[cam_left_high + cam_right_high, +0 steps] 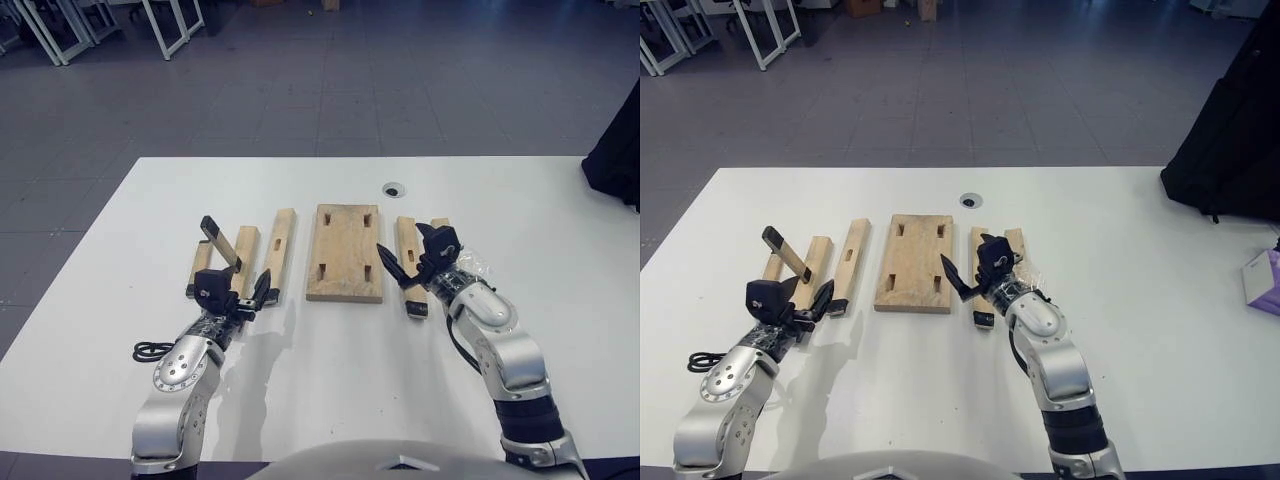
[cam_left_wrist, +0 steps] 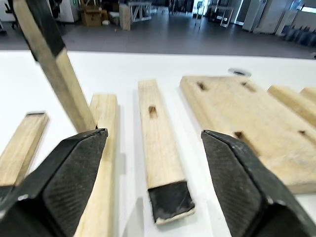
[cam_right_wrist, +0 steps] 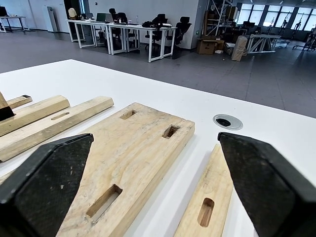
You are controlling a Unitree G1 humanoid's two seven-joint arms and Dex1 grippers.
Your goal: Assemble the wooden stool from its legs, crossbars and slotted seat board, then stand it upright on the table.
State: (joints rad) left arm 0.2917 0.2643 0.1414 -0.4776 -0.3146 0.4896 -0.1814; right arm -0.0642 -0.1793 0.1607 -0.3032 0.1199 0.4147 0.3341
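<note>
The slotted seat board (image 1: 346,252) lies flat at the table's middle. Left of it lie two wooden legs and a short crossbar, the nearest (image 1: 281,252) slotted and black-capped. Another black-tipped crossbar (image 1: 220,245) leans tilted over the other two. My left gripper (image 1: 238,292) hovers open just in front of these legs, and the capped leg end (image 2: 158,133) lies below and beyond its fingers (image 2: 64,187), untouched. Right of the board lie two more legs (image 1: 407,262). My right gripper (image 1: 415,255) stands open low over the nearer one, beside the board's edge (image 3: 133,148), holding nothing.
A round cable grommet (image 1: 394,187) sits in the table behind the board. A black cable loop (image 1: 150,350) lies near the front left edge. A dark bag (image 1: 1230,140) stands off the table's right side, and a purple box (image 1: 1265,280) rests at the right edge.
</note>
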